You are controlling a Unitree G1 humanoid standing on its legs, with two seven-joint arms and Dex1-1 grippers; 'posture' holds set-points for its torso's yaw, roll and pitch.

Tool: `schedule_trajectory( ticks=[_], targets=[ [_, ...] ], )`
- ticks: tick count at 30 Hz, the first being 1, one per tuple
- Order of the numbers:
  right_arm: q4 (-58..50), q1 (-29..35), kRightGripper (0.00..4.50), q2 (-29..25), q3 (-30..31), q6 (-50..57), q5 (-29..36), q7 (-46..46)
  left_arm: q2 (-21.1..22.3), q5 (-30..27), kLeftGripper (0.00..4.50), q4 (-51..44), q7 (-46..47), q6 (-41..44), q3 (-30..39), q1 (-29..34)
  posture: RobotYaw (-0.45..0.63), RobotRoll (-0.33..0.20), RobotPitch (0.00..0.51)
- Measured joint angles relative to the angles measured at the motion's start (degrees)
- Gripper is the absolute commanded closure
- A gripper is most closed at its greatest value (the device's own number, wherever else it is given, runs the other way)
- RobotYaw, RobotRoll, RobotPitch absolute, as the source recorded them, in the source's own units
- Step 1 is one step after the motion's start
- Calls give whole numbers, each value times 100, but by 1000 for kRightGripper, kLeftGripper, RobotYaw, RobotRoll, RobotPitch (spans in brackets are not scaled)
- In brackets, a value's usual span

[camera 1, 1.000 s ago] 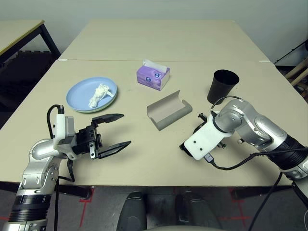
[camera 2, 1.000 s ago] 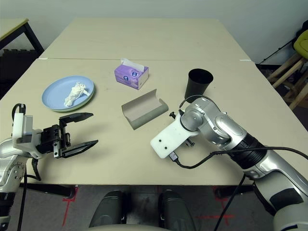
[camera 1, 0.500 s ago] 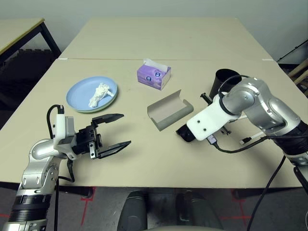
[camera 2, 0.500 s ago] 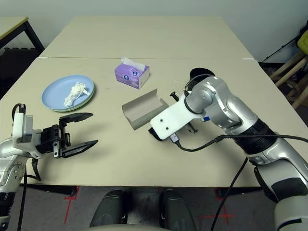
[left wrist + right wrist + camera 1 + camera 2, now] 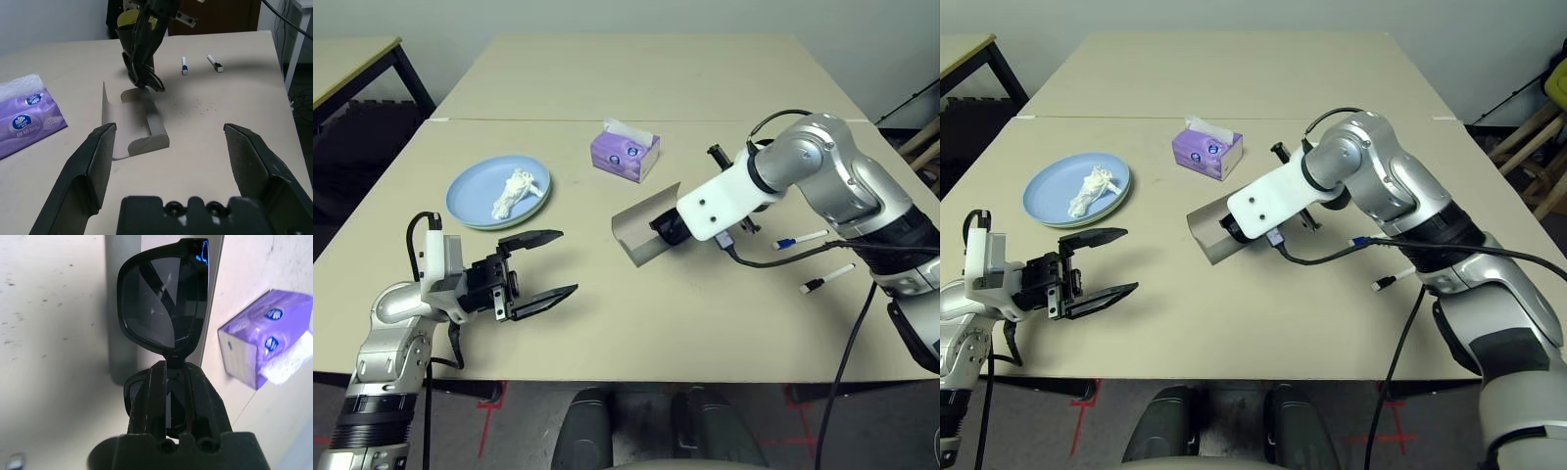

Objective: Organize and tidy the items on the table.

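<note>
My right gripper (image 5: 173, 367) has lifted the black sunglasses (image 5: 164, 303) over the grey glasses case (image 5: 651, 228), jaws pinched on their bridge; my left gripper (image 5: 540, 264) hangs wide open, empty, above the tabletop (image 5: 636, 323).

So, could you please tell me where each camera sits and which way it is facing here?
Left eye: on the head, looking down over the table; both silver forearms show.
Right eye: beside it, same scene.
Left wrist: behind the open left end effector, facing the glasses case and two markers.
Right wrist: behind the right end effector, shut on the sunglasses, above the case.
Shared: both wrist views show the case and purple tissue box.
</note>
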Motion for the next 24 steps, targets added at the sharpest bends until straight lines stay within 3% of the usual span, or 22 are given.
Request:
schedule_trajectory(
  ticks=[12,24],
  targets=[
    [752,-103,4171,441,246,-586,-501,-752,27,2,0,-6,15,-8,13,11,209,0,72],
    [769,-71,4171,761,278,-584,-527,-1082,32,2,0,-140,140,26,16,77,218,0,76]
  ],
)
